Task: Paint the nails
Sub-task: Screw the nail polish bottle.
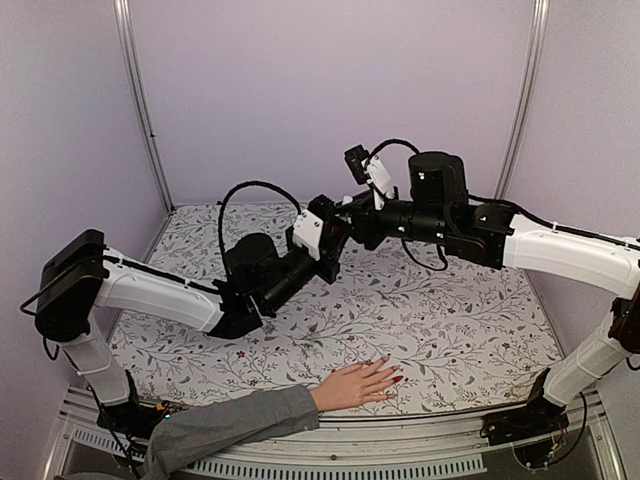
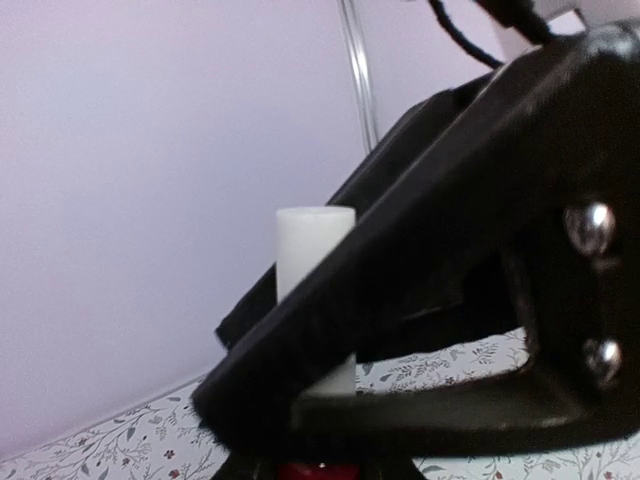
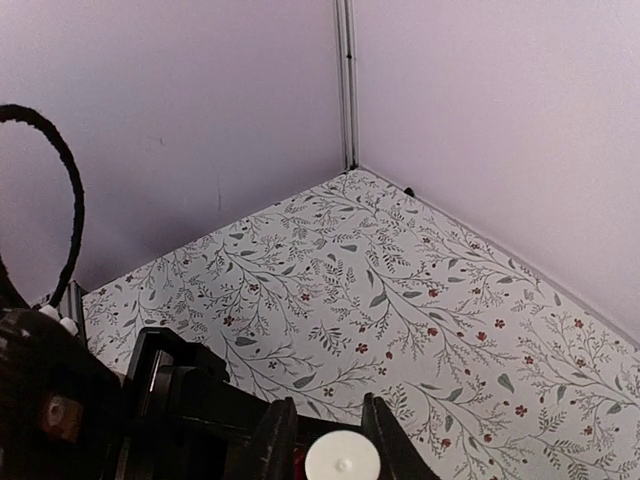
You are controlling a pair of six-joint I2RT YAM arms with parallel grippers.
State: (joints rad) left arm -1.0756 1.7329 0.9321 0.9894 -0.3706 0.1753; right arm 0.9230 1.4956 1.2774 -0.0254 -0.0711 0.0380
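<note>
A pale hand (image 1: 352,386) with a grey sleeve (image 1: 230,422) lies flat at the table's near edge. The nails (image 1: 397,380) are tiny and at least one looks dark red. Both grippers meet in the air over the middle of the table, well behind the hand. My left gripper (image 1: 328,236) is shut on the small red bottle (image 2: 315,470), which barely shows below its white cap (image 2: 314,250). My right gripper (image 3: 335,442) is partly open around that cap (image 3: 342,459), one finger on each side. The brush is hidden.
The table carries a floral cloth (image 1: 450,320). Lilac walls close in the back and both sides, with metal corner posts (image 1: 140,100). The left arm's black cable (image 1: 240,195) loops up behind its wrist.
</note>
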